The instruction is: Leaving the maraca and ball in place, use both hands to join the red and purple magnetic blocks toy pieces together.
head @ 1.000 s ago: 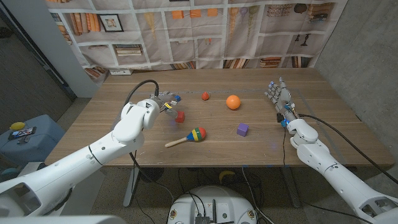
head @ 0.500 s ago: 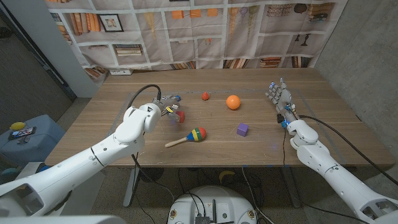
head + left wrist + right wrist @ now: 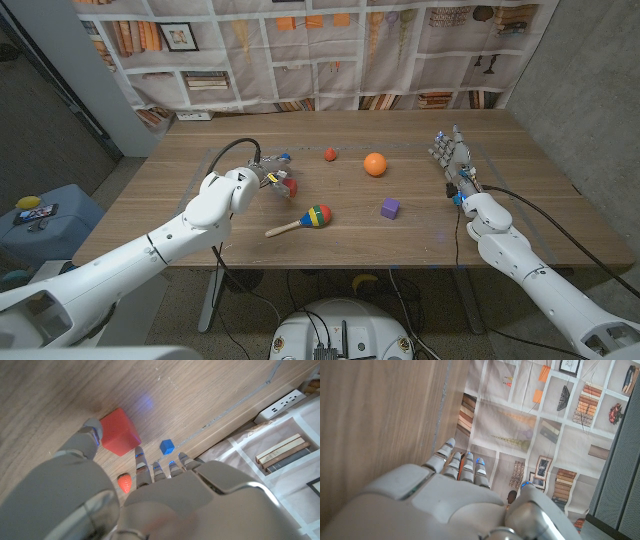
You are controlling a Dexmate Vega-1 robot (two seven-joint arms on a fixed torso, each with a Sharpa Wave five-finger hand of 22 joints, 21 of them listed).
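Observation:
The red block (image 3: 290, 187) lies left of centre on the table, and the left wrist view shows it as a red cube (image 3: 119, 432) on the wood. My left hand (image 3: 268, 174) hovers right at it with fingers apart. Its thumb (image 3: 92, 435) is against or just beside the cube's side, and nothing is held. The purple block (image 3: 390, 208) sits alone right of centre. My right hand (image 3: 450, 156) stays near the table's right edge, fingers stretched and empty, well away from the purple block. The maraca (image 3: 302, 220) lies in front of the red block. The orange ball (image 3: 375, 164) rests further back.
A small red strawberry-like piece (image 3: 330, 154) (image 3: 125, 481) lies behind the red block, and a small blue cube (image 3: 167, 447) sits near my left fingertips. A printed bookshelf backdrop (image 3: 330, 50) hangs behind the table's far edge.
My left hand has moved right and slightly forward, closing in on the red block. The blocks, maraca, ball and right hand have stayed put.

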